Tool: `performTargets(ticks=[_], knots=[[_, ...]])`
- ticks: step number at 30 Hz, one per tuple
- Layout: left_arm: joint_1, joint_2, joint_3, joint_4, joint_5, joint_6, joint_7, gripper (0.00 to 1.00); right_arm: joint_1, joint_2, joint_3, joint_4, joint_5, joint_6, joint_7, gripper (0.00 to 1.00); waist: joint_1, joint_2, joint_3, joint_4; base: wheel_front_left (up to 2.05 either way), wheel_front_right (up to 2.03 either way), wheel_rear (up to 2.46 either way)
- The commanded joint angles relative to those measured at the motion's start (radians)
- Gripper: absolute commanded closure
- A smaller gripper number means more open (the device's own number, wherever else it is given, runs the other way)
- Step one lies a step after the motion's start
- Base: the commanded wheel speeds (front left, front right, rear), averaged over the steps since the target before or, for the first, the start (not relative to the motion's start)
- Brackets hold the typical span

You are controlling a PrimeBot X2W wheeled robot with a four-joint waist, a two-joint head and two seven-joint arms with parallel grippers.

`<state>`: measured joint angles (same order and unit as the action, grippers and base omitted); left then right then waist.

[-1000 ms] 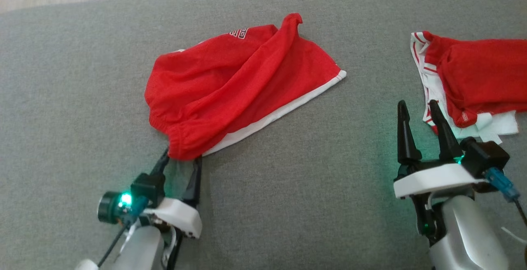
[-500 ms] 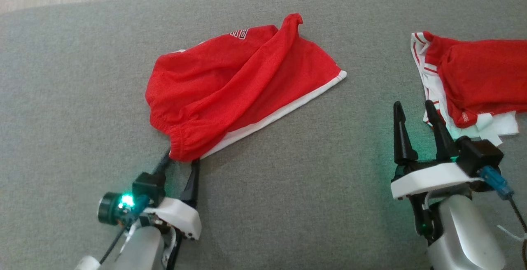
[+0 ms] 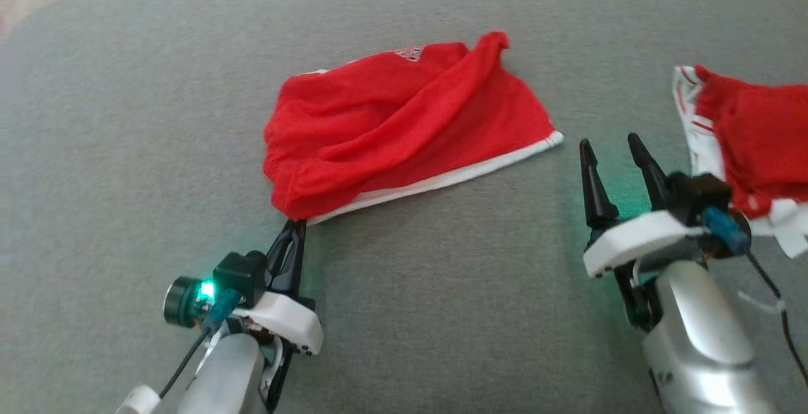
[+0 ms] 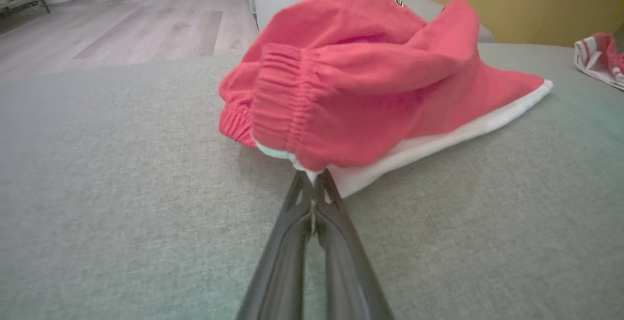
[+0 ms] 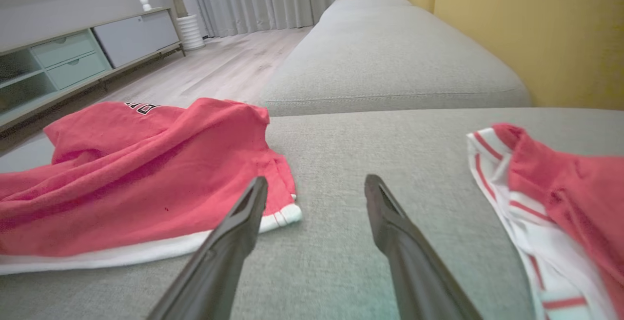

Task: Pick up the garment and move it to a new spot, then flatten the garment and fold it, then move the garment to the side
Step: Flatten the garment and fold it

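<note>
The left gripper (image 3: pixel 295 224) is pinched shut on the waistband corner of the red shorts (image 3: pixel 404 124), crumpled mid-sofa (image 3: pixel 126 149), likely to lift them, while the right gripper (image 3: pixel 608 141) hovers open nearby.

Garment (image 3: pixel 404 117): red mesh cloth, matt (white trim smoother); sofa (image 3: pixel 126 149): coarse grey weave.

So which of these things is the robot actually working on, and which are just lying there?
In the job:
- red garment, its near corner pinched by the shut left gripper
- right gripper, open, holding nothing

Lying about:
- red-and-white clothes at the right
- cabinet across the room
</note>
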<state>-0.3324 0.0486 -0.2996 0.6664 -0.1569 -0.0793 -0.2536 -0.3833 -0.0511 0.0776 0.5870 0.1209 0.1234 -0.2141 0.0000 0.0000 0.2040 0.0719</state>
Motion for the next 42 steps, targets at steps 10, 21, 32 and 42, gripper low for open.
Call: performTargets(ticks=[10,21,32,42], knots=[[0.003,0.003,-0.011,-0.094,-0.021,0.010,-0.008,1.00,-0.115,0.001,0.012,0.170,0.016,0.007,0.064,0.00,0.0000,0.0000,0.007,0.081,0.00,0.00,0.00],[0.007,0.002,-0.030,-0.119,-0.033,0.023,-0.008,1.00,-0.155,0.001,0.117,0.277,0.146,0.007,0.059,0.00,0.0000,0.0000,0.014,0.084,0.00,0.00,0.00],[0.002,0.002,-0.046,-0.111,-0.042,0.031,-0.008,1.00,-0.212,0.001,0.228,0.380,0.333,0.007,0.057,1.00,0.0000,0.0000,0.019,0.085,0.00,0.00,0.00],[0.007,0.012,-0.009,-0.126,-0.043,0.049,-0.008,1.00,-0.259,0.001,0.246,0.415,0.279,0.007,-0.031,1.00,0.0000,0.0000,-0.019,0.063,0.00,0.00,0.00]])
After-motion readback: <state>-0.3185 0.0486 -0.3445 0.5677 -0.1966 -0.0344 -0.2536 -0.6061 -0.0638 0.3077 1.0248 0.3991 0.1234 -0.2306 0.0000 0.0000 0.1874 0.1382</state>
